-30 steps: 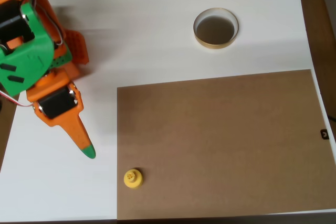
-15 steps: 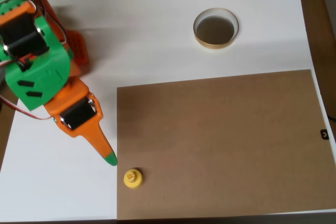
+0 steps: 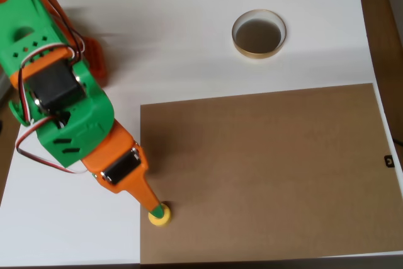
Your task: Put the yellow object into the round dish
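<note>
The yellow object point(image 3: 160, 219) sits at the lower left corner of the brown board, partly covered from above by my gripper's green fingertip. My gripper point(image 3: 157, 209), orange with a green tip, reaches down from the upper left and ends right over the yellow piece. From above its fingers appear as one narrow wedge, so open or shut does not show. The round dish point(image 3: 259, 34), tan-rimmed with a dark inside, stands far off on the white table at the upper right, with nothing in it.
A brown board point(image 3: 264, 168) covers the lower right of the white table point(image 3: 170, 29). My green and orange arm point(image 3: 56, 92) fills the left side. The table's edges run along the right and bottom of the overhead view.
My arm has swung down and to the right across the two earlier frames. The fingertip has gone from the white table left of the board to directly over the yellow object, which has stayed put.
</note>
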